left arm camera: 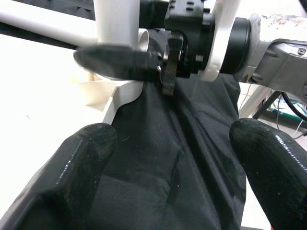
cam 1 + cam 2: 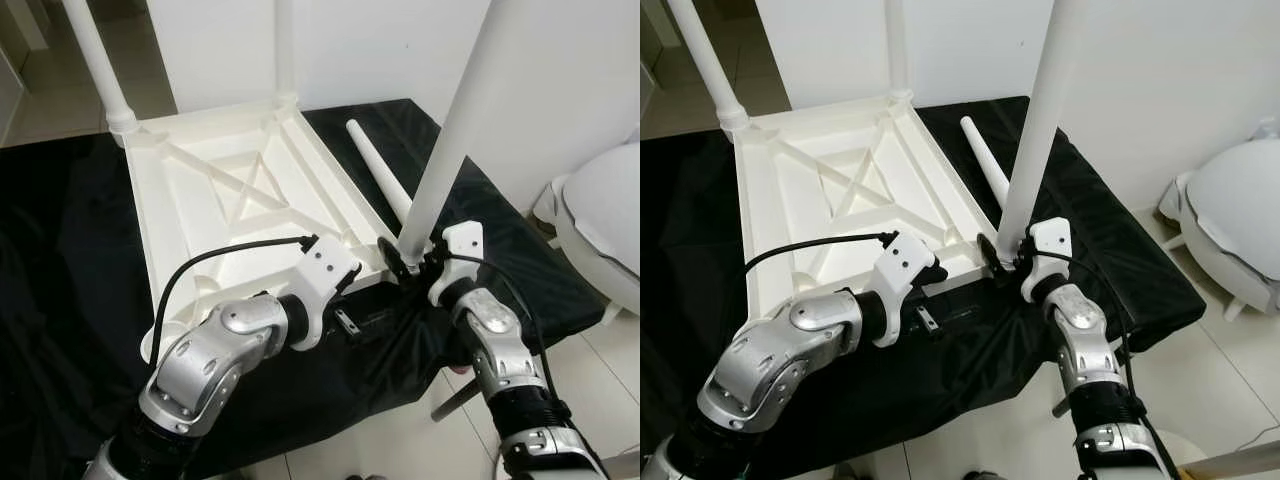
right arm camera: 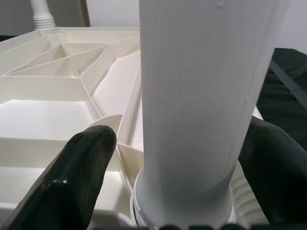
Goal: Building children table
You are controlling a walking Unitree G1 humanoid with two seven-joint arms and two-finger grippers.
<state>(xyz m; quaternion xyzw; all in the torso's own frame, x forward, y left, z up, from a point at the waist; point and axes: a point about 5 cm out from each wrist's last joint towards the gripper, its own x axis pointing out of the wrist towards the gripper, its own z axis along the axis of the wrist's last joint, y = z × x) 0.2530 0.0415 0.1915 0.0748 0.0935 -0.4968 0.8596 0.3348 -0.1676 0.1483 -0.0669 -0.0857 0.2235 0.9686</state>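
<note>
The white table top (image 2: 200, 200) lies upside down on a black cloth (image 2: 60, 260). Two white legs (image 2: 95, 60) (image 2: 285, 50) stand upright in its far corners. A third leg (image 2: 455, 120) stands upright in the near right corner socket. My right gripper (image 2: 408, 262) straddles that leg's base, and a thin gap shows beside one finger (image 3: 76, 177). A loose leg (image 2: 378, 170) lies on the cloth to the right of the top. My left gripper (image 2: 352, 315) is open over the cloth at the near edge, with nothing between its fingers (image 1: 81, 167).
A white rounded object (image 2: 610, 220) stands on the tiled floor at the right. The cloth-covered surface ends just beyond my right arm, and a white wall runs behind it. Metal frame legs (image 1: 261, 98) show under the cloth.
</note>
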